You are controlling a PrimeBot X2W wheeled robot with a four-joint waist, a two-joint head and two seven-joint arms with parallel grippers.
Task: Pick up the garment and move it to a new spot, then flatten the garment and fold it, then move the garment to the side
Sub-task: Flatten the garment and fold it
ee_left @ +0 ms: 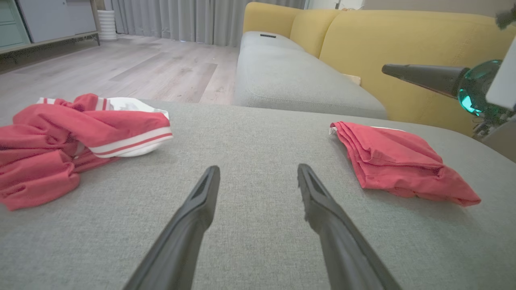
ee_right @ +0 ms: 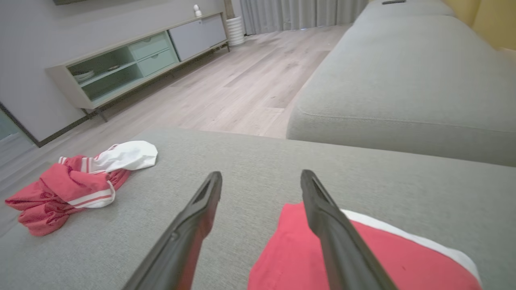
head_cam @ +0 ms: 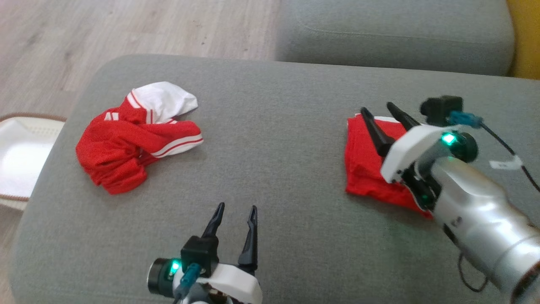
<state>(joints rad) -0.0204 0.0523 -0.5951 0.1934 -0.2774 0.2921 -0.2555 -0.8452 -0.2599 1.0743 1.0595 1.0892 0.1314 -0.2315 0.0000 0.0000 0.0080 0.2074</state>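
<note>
Right pincer (head_cam: pixel 376 107) spread, empty, hovers over folded red cloth garment (head_cam: pixel 363 169) lying at right side of grey fabric sofa cushion (head_cam: pixel 274 147). Left pincer (head_cam: pixel 236 207) spread, empty, above bare cushion near front edge. Crumpled red-and-white striped garment (head_cam: pixel 126 147) lies well apart, at left.

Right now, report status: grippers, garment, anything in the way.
Left gripper open, empty. Right gripper open over folded red garment. Crumpled red-and-white garment lies apart, far left.
</note>
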